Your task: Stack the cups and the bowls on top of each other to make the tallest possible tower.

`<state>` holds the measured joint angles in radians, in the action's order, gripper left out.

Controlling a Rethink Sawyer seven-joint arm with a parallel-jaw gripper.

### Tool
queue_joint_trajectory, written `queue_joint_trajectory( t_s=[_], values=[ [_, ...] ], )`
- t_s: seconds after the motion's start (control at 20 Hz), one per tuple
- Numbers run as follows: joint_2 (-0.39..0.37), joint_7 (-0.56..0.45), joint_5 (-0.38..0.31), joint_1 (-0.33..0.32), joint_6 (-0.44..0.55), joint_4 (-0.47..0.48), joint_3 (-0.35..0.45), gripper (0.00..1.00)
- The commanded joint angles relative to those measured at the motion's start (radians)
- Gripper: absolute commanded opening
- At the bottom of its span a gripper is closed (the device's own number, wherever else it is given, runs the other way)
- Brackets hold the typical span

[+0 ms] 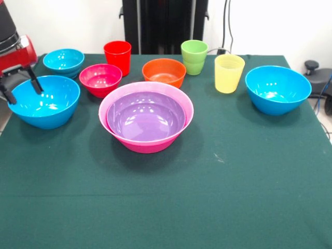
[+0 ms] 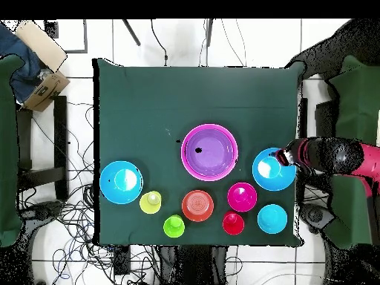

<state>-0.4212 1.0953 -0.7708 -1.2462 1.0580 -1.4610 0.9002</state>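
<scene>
The purple bowl (image 1: 146, 116) (image 2: 210, 152) sits nested in the large pink bowl (image 1: 146, 147) (image 2: 186, 152) at the table's middle. My gripper (image 1: 22, 88) (image 2: 285, 157) is open and straddles the rim of one blue bowl (image 1: 46, 106) (image 2: 272, 171), one finger inside and one outside. The other blue bowl (image 1: 275, 89) (image 2: 121, 182) stands at the opposite side. In a row stand the cyan bowl (image 1: 63, 61) (image 2: 272, 218), magenta bowl (image 1: 100, 79) (image 2: 242, 197), red cup (image 1: 118, 57) (image 2: 233, 223), orange bowl (image 1: 164, 71) (image 2: 197, 205), green cup (image 1: 194, 57) (image 2: 174, 225) and yellow cup (image 1: 229, 73) (image 2: 151, 201).
A dark green cloth (image 1: 166, 197) covers the table. The blue bowl under my gripper sits close to the table's side edge. A cardboard box (image 2: 43, 50) lies off the table, and cables (image 2: 74, 215) run over the floor.
</scene>
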Motion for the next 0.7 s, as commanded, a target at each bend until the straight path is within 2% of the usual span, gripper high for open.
queue_joint_trajectory(
  t_s=[0.05, 0.35, 0.5, 0.7],
  values=[
    [0.059, -0.363, -0.021, 0.000, 0.053, 0.064, -0.026, 1.00],
    [0.044, -0.428, 0.010, 0.005, 0.151, 0.118, -0.011, 1.00],
    [0.047, -0.443, 0.019, 0.004, 0.170, 0.131, -0.008, 1.00],
    [0.050, -0.468, 0.063, -0.017, 0.225, 0.152, 0.002, 1.00]
  ],
)
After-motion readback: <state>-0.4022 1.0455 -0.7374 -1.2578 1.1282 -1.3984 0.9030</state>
